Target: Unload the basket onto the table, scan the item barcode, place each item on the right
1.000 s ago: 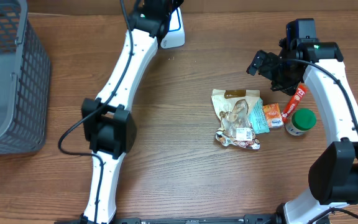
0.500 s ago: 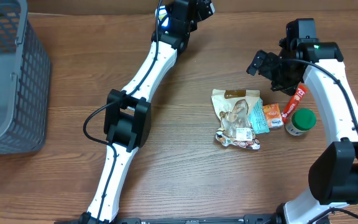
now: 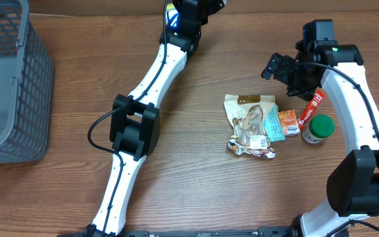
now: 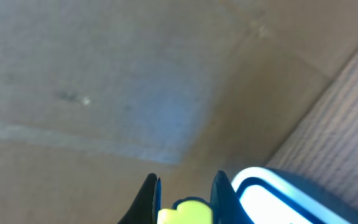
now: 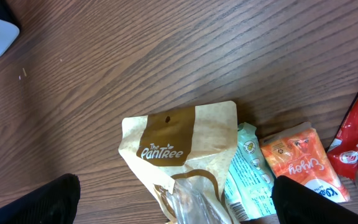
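We judge the brown-and-cream crinkled paper snack pouch (image 3: 249,113), lying on the wooden bench (image 3: 196,164) near the wide-open right tool (image 3: 278,69), light, soft and slippery, best pinched at its flat top seam, while the left tool (image 4: 185,193) clamps a small yellow item near the white-and-blue scanner (image 4: 291,193).

The scanner (image 4: 303,196) is white edged blue, the pouch (image 5: 179,146) tan-and-brown.

Robot lab, mock checkout: wood table (image 3: 196,191), plastic basket (image 3: 38,85), snack pkts (image 3: 252,125).
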Motion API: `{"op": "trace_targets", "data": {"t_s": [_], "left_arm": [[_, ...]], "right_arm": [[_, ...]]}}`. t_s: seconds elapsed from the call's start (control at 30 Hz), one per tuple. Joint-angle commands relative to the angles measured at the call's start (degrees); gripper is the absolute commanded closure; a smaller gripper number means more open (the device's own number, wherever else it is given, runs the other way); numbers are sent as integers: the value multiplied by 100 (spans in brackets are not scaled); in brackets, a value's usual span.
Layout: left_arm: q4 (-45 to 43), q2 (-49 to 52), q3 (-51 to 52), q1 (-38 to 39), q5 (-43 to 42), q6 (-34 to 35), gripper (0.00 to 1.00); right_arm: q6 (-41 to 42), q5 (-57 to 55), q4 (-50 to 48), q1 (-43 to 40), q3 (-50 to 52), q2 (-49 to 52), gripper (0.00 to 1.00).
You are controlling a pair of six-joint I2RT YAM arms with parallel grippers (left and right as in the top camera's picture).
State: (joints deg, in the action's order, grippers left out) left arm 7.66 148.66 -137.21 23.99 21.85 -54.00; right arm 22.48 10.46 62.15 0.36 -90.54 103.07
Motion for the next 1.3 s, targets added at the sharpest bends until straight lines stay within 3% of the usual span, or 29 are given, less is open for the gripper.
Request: {"op": "trace_targets", "data": {"t_s": [0.0,0.07,0.13,0.2,0.3,0.37,0.47,0.53,0.67,0.9,1.27], "left_arm": [[-4,-356,-55,184,448,420,96],[321,-654,-55,337,568,1071,96],[1816,-1329,-55,564,494,2529,96],[2555,-1587,-55,658,501,3204,96],[4301,-2035,-55,850,463,4898,96],[5657,-2221,-55,951,-63,6332,96],[6931,-2203,-42,968,-1423,7311,96],[7471,-2135,-33,964,-2275,7661,96],[7866,-1928,175,1045,-3034,8157,96],[7112,-1526,1309,1460,-3794,8341,96],[6124,-1502,2173,1779,-3681,8579,96]], "right_arm": [[20,-15,-33,-11,-66,-105,0],[20,-15,-33,-11,-66,-105,0],[20,-15,-33,-11,-66,-105,0],[20,-15,-33,-11,-66,-105,0],[20,-15,-33,-11,-66,-105,0],[20,-15,-33,-11,-66,-105,0],[20,-15,-33,-11,-66,-105,0],[20,-15,-31,-11,-66,-105,0],[20,-15,-33,-11,-66,-105,0],[20,-15,-33,-11,-66,-105,0],[20,-15,-33,-11,-66,-105,0]]}}
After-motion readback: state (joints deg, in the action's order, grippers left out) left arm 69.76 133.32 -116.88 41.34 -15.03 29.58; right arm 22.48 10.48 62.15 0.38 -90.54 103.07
